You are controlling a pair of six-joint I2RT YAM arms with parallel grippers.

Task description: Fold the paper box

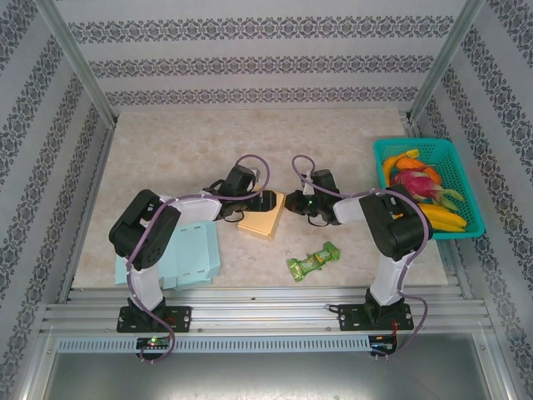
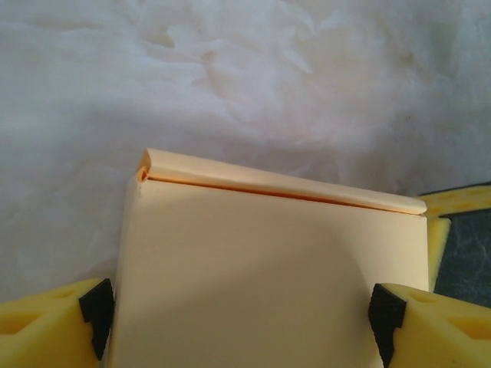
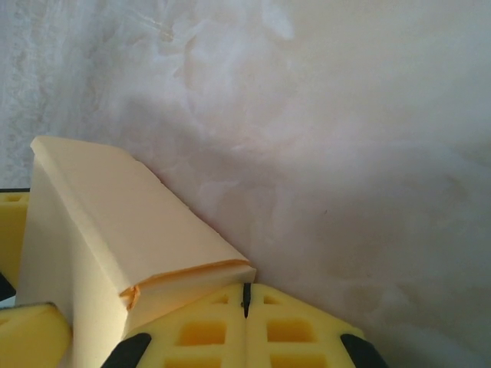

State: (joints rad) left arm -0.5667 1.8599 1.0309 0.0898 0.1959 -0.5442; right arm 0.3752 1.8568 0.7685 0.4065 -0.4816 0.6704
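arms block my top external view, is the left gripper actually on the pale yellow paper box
observer: yes, in the left wrist view the pale yellow paper box fills the gap of the left gripper, with the yellow fingers still open.
operator: and the right gripper
observer: the right gripper is shut, pads together, its tips at the box's end corner, apparently touching.
operator: flap closed
observer: the far-end flap lies folded over, with a thin orange line along its seam.
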